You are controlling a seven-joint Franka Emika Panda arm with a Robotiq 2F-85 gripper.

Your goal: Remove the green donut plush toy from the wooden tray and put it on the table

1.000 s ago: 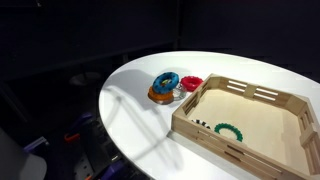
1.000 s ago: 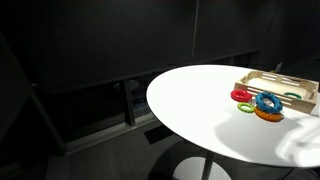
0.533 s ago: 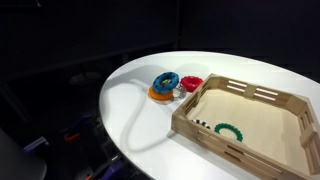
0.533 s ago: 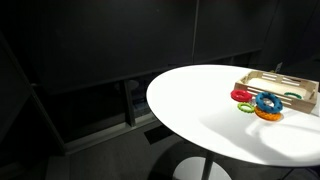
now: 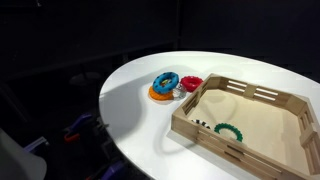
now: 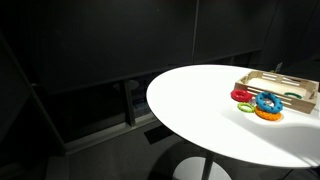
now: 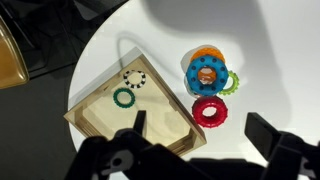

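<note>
The green donut plush toy [image 5: 231, 130] is a thin green ring lying flat inside the wooden tray [image 5: 214, 145], near its front wall. In the wrist view the toy [image 7: 124, 97] lies in the tray [image 7: 148, 112] beside a black-and-white ring [image 7: 135, 77]. My gripper [image 7: 198, 128] is open and empty, high above the table [image 7: 265, 60], its fingers over the tray's corner and the red ring [image 7: 210, 111]. The gripper does not show in either exterior view. The tray [image 6: 279, 87] sits at the far edge of the table [image 6: 200, 100].
A blue-and-orange donut [image 5: 165, 84] and a red ring [image 5: 191, 83] lie on the table [image 5: 130, 95] just outside the tray. A light green ring [image 7: 232, 83] sits beside the donut [image 7: 205, 73]. The surroundings are dark, with the table's edge close by.
The arm's shadow on the table has swept toward the tray. The toys and the tray have not moved.
</note>
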